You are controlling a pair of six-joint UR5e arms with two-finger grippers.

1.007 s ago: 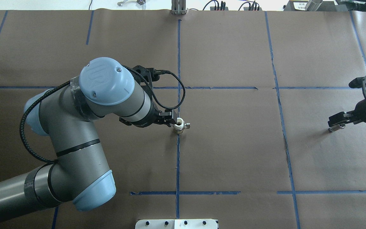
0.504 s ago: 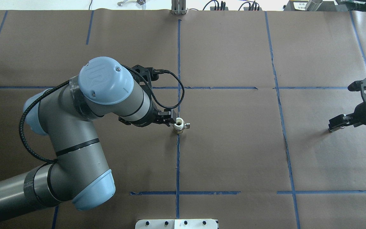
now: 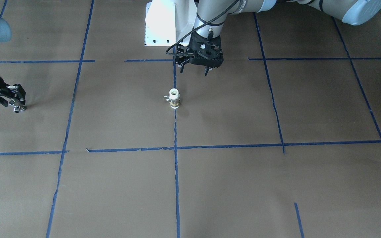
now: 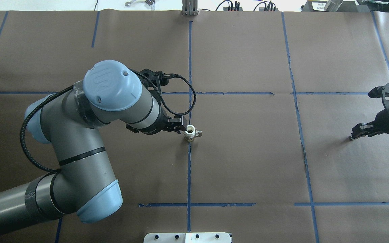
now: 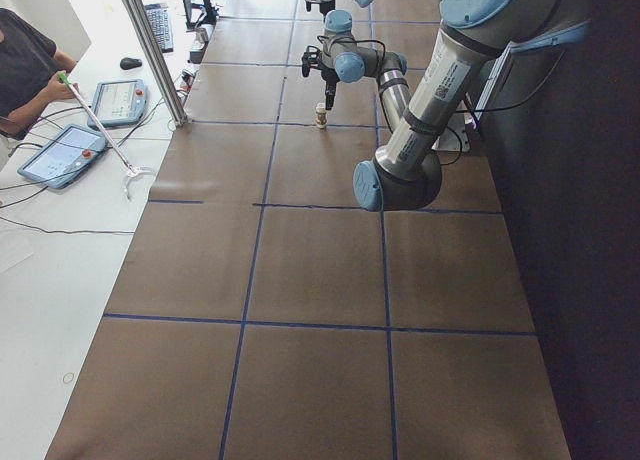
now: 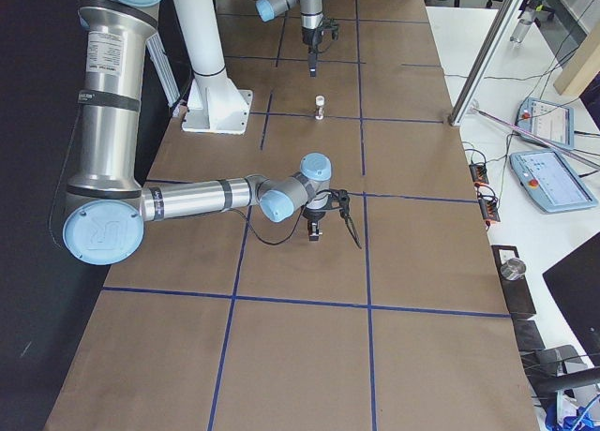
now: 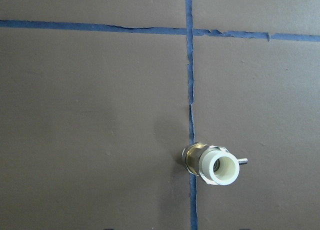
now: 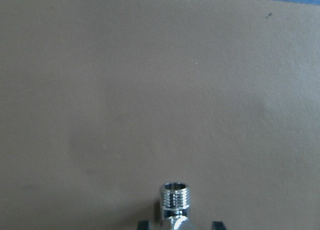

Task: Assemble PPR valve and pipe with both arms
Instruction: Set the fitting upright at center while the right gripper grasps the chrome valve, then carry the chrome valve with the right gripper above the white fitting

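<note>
A white PPR pipe fitting with a brass base and a small side stub [image 4: 190, 132] stands upright on the brown paper at the table's middle. It also shows in the front view [image 3: 174, 98] and the left wrist view [image 7: 215, 164]. My left gripper [image 4: 181, 125] is open and empty. It hovers just beside the fitting on the robot's side, apart from it [image 3: 193, 68]. My right gripper [image 4: 354, 132] is at the far right, low over the table [image 3: 16, 106]. It is closing on a chrome valve whose threaded end [image 8: 175, 196] sticks out between the fingers.
Blue tape lines [image 4: 189, 168] divide the brown paper into a grid. The white robot base plate [image 3: 160, 23] sits at the robot's edge. A side table holds tablets [image 5: 62, 153], and a person sits beyond the left end. An aluminium post [image 6: 483, 70] stands at the operators' side.
My right gripper has come down slightly and is closing on the chrome valve. My left arm and the white fitting have stayed put.
</note>
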